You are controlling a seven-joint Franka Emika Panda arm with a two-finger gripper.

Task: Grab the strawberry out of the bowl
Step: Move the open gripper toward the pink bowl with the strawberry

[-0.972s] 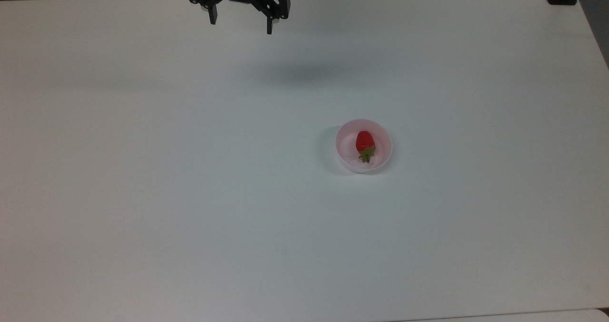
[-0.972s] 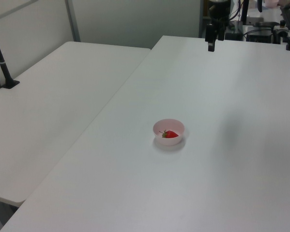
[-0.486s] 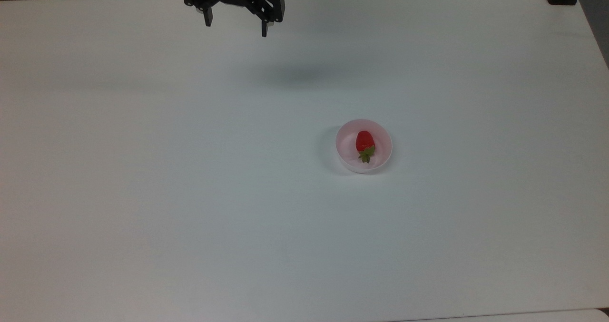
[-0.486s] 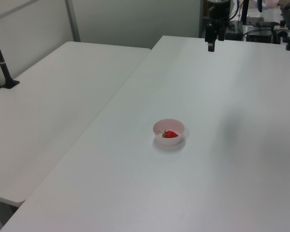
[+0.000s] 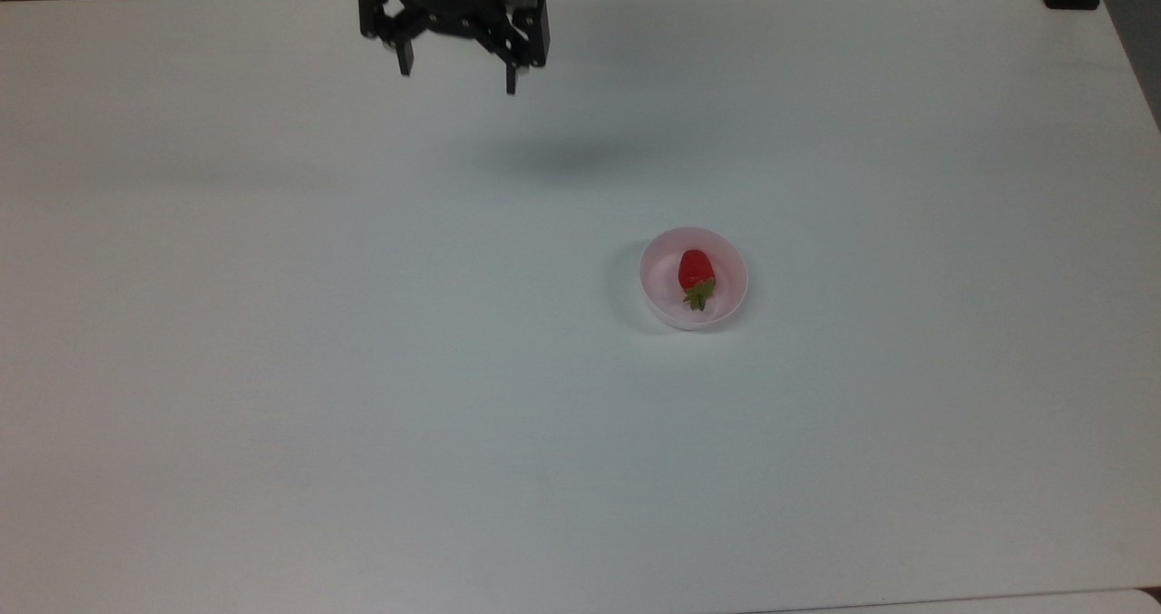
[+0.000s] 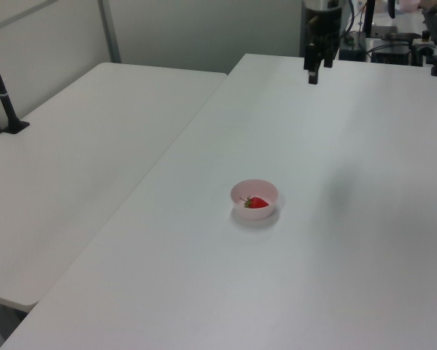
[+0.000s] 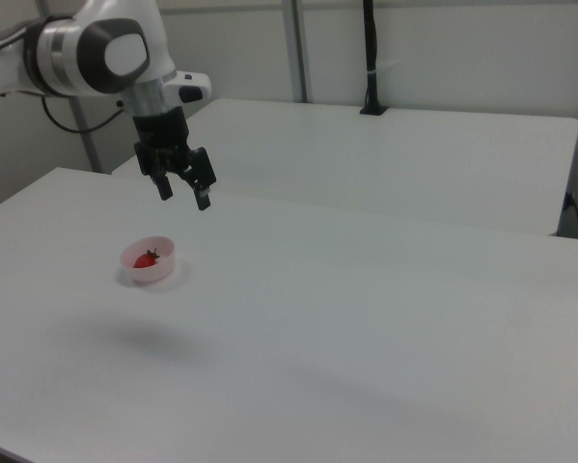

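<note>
In the top view the claw [image 5: 458, 74] hangs over the far edge of the white desk [image 5: 363, 369], its two fingers spread wide with nothing between them, well apart from the pale pink bowl [image 5: 662, 310], which sits toward the top view's right of centre. The strawberry [image 5: 696, 270] lies on its side inside the bowl, red body toward the far edge, green cap toward the near one. In the left view the claw [image 6: 314, 75] is high above the far end of the desk, and the bowl [image 6: 268, 191] stands alone mid-desk with the strawberry [image 6: 258, 203] resting on its floor. In the right view the claw [image 7: 184, 194] hovers high up on the near side of the bowl [image 7: 163, 270], empty — the strawberry [image 7: 146, 258] is a small red spot within. The fruit looks light, glossy and likely slippery, perhaps soft — so a gentle pinch across the widest part of the red body, not the leafy cap, seems best, while the thin light bowl may slide if nudged.
</note>
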